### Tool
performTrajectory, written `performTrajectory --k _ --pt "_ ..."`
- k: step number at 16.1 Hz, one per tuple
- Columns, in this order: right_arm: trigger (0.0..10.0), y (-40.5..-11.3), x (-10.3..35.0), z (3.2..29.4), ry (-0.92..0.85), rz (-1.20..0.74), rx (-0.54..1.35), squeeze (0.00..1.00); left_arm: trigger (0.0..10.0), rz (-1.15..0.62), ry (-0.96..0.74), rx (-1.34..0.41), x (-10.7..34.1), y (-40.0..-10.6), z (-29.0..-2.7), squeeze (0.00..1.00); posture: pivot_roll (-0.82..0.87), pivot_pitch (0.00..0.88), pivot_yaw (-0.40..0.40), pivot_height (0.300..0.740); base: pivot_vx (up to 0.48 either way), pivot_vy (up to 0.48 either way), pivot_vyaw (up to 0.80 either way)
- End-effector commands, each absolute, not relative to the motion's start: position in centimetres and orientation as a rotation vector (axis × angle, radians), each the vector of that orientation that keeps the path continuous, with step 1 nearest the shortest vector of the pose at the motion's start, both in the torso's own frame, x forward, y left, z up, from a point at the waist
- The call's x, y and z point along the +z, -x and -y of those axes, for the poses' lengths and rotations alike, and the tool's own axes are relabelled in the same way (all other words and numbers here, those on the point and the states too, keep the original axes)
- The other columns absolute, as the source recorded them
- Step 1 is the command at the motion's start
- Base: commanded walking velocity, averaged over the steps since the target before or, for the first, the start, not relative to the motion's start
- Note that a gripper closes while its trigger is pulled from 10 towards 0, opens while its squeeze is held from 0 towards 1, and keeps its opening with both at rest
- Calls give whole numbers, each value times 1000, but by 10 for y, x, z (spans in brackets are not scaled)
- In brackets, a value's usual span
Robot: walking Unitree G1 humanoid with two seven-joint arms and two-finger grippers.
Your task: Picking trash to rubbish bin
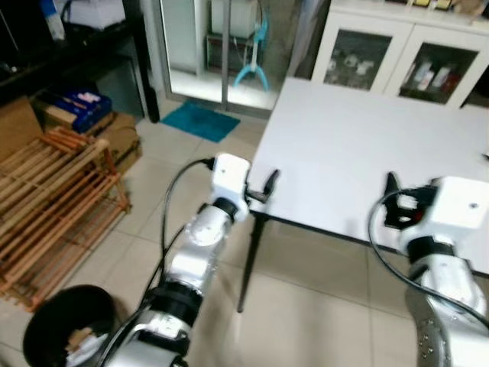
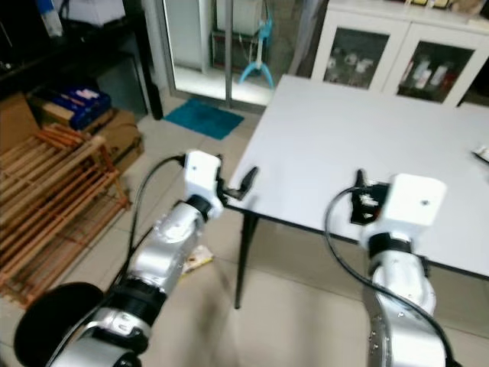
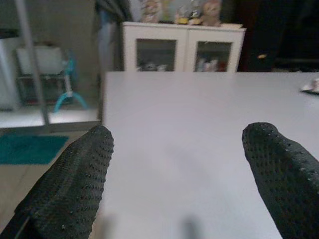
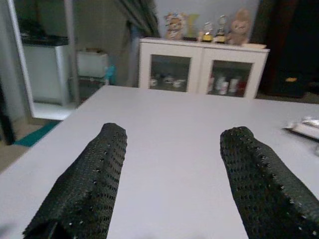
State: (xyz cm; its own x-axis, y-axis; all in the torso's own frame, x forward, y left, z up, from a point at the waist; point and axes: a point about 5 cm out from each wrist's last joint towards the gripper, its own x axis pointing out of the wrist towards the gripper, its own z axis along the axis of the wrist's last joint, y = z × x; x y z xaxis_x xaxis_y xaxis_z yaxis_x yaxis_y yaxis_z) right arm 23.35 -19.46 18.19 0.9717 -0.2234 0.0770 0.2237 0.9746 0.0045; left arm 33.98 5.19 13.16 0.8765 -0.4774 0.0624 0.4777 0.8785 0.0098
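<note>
- Right gripper (image 4: 172, 184) has its two black fingers (image 4: 84, 184) spread wide and holds nothing; it hangs just over the near edge of the white table (image 1: 359, 153), at the lower right of the head views.
- Left gripper (image 3: 179, 184) is spread wide and empty too, poised at the table's near left corner, centre-left in the left eye view.
- Trash (image 4: 305, 127), a small crumpled wrapper, lies on the tabletop at the far right edge of the right wrist view, ahead of the fingers and off to the right; its long axis looks to run roughly across the view, though it is too small to be sure.
- By my judgement the right arm is the nearer one, so the reach is forward and rightward across the table.
- Rubbish bin (image 1: 65, 325), round and black, stands on the floor at the lower left of the left eye view, well apart from the wrapper.
</note>
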Motion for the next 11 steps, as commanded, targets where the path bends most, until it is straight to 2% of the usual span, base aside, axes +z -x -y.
performTrajectory --k 1,3,6,11 --pt "10000 -233 185 193 8 84 -224 0 10000 63 -10 -495 134 -343 -54 0 86 1 -56 740 0 -454 0" --pt "10000 -235 185 193 17 93 -229 0 10000 63 -12 -501 134 -343 -53 0 89 0 -54 740 0 -450 0" --pt "10000 -235 184 190 -103 115 -198 0 10000 59 -14 -503 133 -343 -52 0 91 0 -53 740 0 -453 0" --pt "10000 -236 187 190 -39 135 -220 0 10000 59 -18 -508 133 -344 -52 0 91 0 -54 740 0 -451 0"
